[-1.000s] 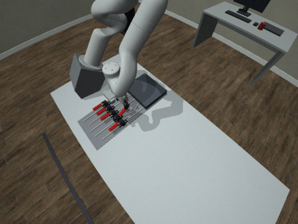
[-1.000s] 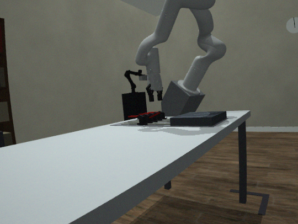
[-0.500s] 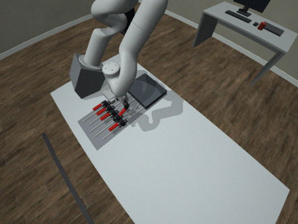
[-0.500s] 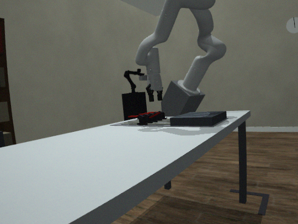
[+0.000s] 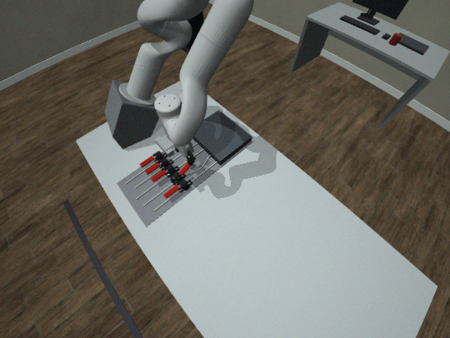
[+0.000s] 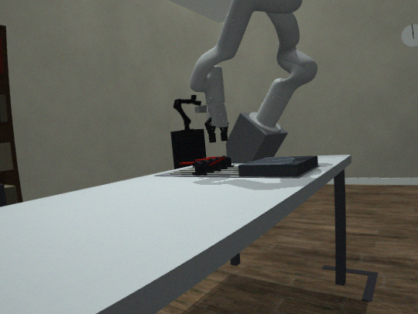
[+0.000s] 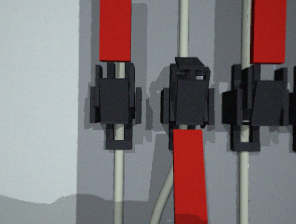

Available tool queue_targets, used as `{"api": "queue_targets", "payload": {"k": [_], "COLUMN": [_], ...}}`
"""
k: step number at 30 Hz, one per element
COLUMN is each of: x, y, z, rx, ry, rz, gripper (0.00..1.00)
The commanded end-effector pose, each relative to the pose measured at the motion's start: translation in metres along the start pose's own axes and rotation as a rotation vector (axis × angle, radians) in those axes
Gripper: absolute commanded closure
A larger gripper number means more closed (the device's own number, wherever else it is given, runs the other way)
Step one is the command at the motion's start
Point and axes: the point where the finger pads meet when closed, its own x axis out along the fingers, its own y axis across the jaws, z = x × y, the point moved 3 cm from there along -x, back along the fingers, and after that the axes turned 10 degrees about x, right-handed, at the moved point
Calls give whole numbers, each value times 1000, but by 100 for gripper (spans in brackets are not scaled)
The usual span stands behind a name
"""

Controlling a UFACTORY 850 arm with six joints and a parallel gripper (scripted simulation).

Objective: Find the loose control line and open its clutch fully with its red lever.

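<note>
gripper: fully open, nothing held | clutches: below it, apart | flipped red lever: below, swung toward grey console, other four point away

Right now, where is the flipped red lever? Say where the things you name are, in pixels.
The flipped lever (image 5: 185,169) (image 7: 190,175) is second from the outer end of the row, pointing toward the console (image 5: 222,137) (image 6: 276,166); in the wrist view it runs down from the middle clutch (image 7: 192,101).

One red lever is pointing from its black clutch toward the low grey console, where its pale line is bending. Four other levers are pointing away.
</note>
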Motion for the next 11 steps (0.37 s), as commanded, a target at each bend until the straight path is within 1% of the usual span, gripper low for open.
{"api": "queue_targets", "payload": {"k": [1, 11], "x": [0, 0], "y": [-1, -1], "z": [0, 0], "rx": [0, 0], "ry": [0, 0], "rz": [-1, -1], "gripper": [0, 0]}}
